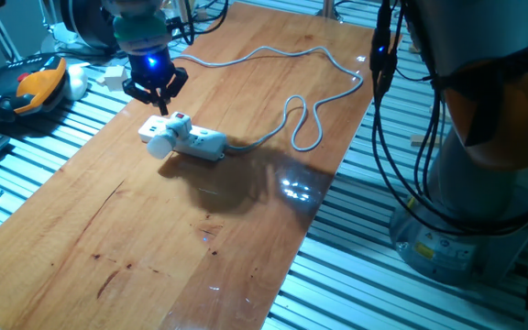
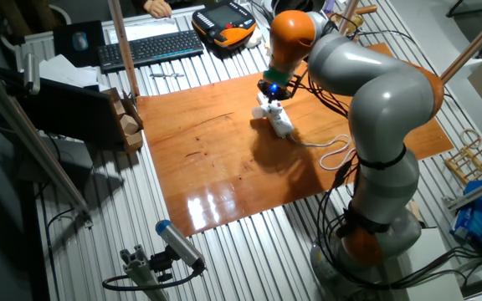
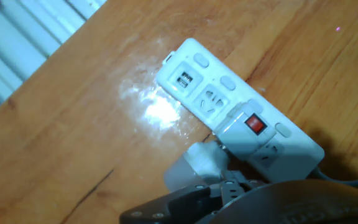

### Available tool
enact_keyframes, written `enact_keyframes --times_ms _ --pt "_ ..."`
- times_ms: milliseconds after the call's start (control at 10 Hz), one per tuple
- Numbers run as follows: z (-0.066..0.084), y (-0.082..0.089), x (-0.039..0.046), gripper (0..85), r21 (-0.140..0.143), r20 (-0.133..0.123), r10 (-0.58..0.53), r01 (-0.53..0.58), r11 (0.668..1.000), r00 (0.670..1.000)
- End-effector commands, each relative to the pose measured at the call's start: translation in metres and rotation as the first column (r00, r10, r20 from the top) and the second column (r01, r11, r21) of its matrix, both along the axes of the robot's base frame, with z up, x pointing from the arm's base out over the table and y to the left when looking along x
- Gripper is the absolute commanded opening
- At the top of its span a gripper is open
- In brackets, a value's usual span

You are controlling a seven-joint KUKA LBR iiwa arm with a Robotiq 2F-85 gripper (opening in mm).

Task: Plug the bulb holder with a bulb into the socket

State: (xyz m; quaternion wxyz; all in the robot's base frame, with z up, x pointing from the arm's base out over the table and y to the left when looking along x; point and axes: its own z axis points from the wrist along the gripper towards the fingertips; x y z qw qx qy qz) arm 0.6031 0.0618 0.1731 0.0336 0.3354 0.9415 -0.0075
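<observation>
The socket (image 1: 205, 141) (image 2: 282, 123) (image 3: 197, 81) lies on the wooden table (image 1: 154, 238), a long white strip. On it sits the bulb holder (image 1: 180, 122) (image 3: 248, 127), red switch up, and its frosted bulb (image 1: 159, 145) (image 3: 189, 172) sticks out over the strip's side. The holder looks seated in an outlet. My gripper (image 1: 161, 103) (image 2: 272, 90) hangs just above and behind the holder. In the hand view only its dark fingertips (image 3: 229, 186) show at the bottom edge, beside the bulb. The jaws are shut, with nothing between them.
The strip's grey cord (image 1: 308, 117) loops across the table's right half toward the far edge. An orange teach pendant (image 1: 40, 82) and a keyboard (image 2: 149, 48) lie off the table on the slatted bench. The robot's base (image 1: 484, 147) stands at the right.
</observation>
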Motion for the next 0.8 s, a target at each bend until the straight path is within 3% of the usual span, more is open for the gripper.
enact_keyframes --times_ms 0,100,300,400,500,600,700 --pt "-0.0008 -0.0007 0.0008 0.0 -0.011 -0.001 0.675 -0.675 0.738 0.738" --pt "-0.0018 -0.0001 0.0023 0.0 -0.008 0.005 0.662 -0.662 0.750 0.750" --pt "-0.0021 0.0002 0.0027 0.0 0.032 0.057 0.616 -0.618 0.786 0.786" --pt "-0.0021 0.0002 0.0027 0.0 0.033 0.052 0.594 -0.596 0.802 0.803" --pt "-0.0021 0.0002 0.0027 0.0 -0.004 0.054 0.583 -0.583 0.812 0.811" --pt "-0.0021 0.0002 0.0027 0.0 -0.021 0.071 0.577 -0.577 0.816 0.814" --pt "-0.0021 0.0002 0.0027 0.0 -0.074 0.047 0.654 -0.651 0.756 0.755"
